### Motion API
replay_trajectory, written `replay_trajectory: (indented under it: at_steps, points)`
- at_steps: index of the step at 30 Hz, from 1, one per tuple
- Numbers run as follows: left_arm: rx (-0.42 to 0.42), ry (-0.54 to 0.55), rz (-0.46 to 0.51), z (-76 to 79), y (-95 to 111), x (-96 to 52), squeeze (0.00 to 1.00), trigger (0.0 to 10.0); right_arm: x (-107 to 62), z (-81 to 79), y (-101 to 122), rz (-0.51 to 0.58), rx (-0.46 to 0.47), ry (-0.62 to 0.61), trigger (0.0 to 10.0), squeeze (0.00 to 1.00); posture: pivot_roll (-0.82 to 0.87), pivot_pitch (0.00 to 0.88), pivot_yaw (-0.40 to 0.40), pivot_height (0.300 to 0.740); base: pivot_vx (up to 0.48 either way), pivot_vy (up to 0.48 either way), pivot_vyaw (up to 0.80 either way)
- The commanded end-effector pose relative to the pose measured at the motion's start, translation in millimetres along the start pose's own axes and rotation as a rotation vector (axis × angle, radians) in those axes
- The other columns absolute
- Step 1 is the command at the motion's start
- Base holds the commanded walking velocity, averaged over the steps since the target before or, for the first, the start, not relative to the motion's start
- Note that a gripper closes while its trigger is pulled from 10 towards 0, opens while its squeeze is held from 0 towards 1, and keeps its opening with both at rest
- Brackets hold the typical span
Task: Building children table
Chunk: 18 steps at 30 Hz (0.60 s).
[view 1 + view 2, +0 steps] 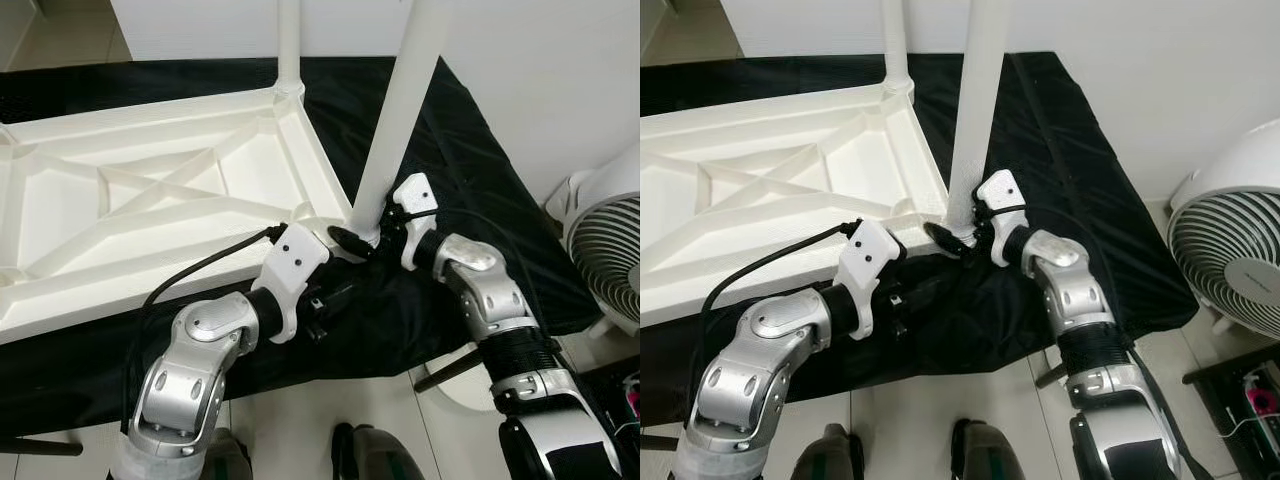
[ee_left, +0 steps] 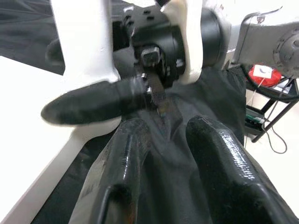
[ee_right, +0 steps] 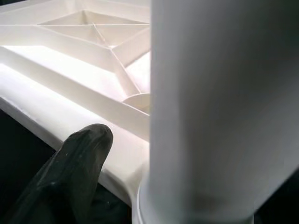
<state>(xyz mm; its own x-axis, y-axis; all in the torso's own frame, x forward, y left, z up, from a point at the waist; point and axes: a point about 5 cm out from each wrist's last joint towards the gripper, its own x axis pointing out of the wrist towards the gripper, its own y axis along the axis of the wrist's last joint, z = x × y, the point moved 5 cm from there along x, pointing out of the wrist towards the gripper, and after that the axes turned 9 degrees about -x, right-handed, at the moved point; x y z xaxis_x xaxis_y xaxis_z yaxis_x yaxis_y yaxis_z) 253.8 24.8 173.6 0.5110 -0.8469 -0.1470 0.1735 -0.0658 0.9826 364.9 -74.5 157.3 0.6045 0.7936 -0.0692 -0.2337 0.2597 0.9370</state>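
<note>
The white tabletop (image 1: pixel 150 200) lies upside down on a black cloth (image 1: pixel 470 170), with its ribbed underside facing up. It serves here as the landmark. At its far corner one white leg (image 1: pixel 289 40) already stands upright in its socket. At the near corner, the one closest to the robot's right side, a second leg (image 1: pixel 400 110) stands in its socket, leaning a little.

The right gripper (image 1: pixel 372 232) is at the foot of this second leg. In the right wrist view one black finger (image 3: pixel 74 158) lies beside the leg, just at the tabletop's edge, and the other finger is hidden behind the leg. The jaws seem to be around the leg, but it cannot be told whether they press on it. The left gripper (image 1: pixel 335 295) is just outside the same corner, low over the cloth. In the left wrist view its two fingers (image 2: pixel 224 168) are close together with only cloth between them, holding nothing.

As a judgement, the task is about halfway: two legs stand in place, and the near one probably needs to be seated or turned tight. The other two corners of the tabletop are outside the pictures, so their state is unknown.

A white fan (image 1: pixel 1240 250) stands on the floor, well apart from the tabletop on the robot's right. It has a small label, but the writing is too small to read. No other brand or text is readable.
</note>
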Motion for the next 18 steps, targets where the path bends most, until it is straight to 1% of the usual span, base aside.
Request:
replay_trajectory:
  at_steps: [1,4,5,6,7,8,10,12,14,15,18]
  points:
    - [0.002,0.122,0.013,-12.0,-0.5,-0.4,0.00,10.0,3.3,-5.8,-3.6,-0.012,-0.006,0.041,10.0,0.00,-0.03,0.102,-0.016,0.740,0.000,0.000,0.00]
    - [0.002,0.123,0.013,-11.8,-0.5,-0.5,0.00,10.0,4.5,-8.0,-4.6,-0.009,0.000,0.058,10.0,0.00,-0.03,0.102,-0.016,0.740,0.000,0.000,0.00]
    - [0.002,0.124,0.013,-11.7,-0.6,-0.7,0.00,10.0,4.8,-9.6,-5.6,-0.006,0.006,0.066,7.8,0.00,-0.02,0.103,-0.018,0.740,0.000,0.000,0.00]
    - [0.001,0.125,0.013,-11.6,-0.7,-1.0,0.00,10.0,4.6,-10.6,-8.2,-0.001,0.014,0.074,0.7,0.00,-0.02,0.104,-0.020,0.740,0.000,0.000,0.00]
    - [0.001,0.126,0.012,-11.5,-0.9,-1.3,0.00,10.0,3.8,-11.1,-10.7,0.002,0.023,0.072,0.0,0.00,-0.02,0.105,-0.020,0.740,0.000,0.000,0.00]
    - [0.001,0.126,0.012,-11.5,-0.9,-1.3,0.00,10.0,3.8,-11.1,-10.7,0.002,0.023,0.072,0.0,0.00,-0.02,0.105,-0.020,0.740,0.000,0.000,0.00]
    - [-0.003,0.128,0.009,-11.6,-2.4,-1.8,0.00,10.0,1.5,-10.0,-16.7,0.002,0.060,0.042,0.0,0.00,-0.02,0.106,-0.022,0.740,0.000,0.000,0.00]
    - [-0.004,0.128,0.008,-11.6,-2.8,-1.8,0.00,10.0,1.0,-9.5,-17.4,0.003,0.065,0.032,0.0,0.00,-0.02,0.106,-0.022,0.740,0.000,0.000,0.00]
    - [-0.005,0.130,0.005,-12.2,-4.0,-2.0,0.00,10.0,-0.5,-7.2,-19.4,0.004,0.085,-0.016,0.0,0.00,-0.02,0.106,-0.022,0.740,0.000,0.000,0.00]
    - [-0.005,0.130,0.005,-12.2,-4.0,-2.0,0.00,10.0,-0.5,-7.2,-19.4,0.004,0.085,-0.016,0.0,0.00,-0.02,0.106,-0.022,0.740,0.000,0.000,0.00]
    - [-0.005,0.149,0.006,-15.8,-5.3,-1.8,0.00,10.0,-4.5,0.0,-26.0,-0.024,0.133,-0.141,0.0,0.00,-0.03,0.109,-0.023,0.740,0.000,0.000,0.00]
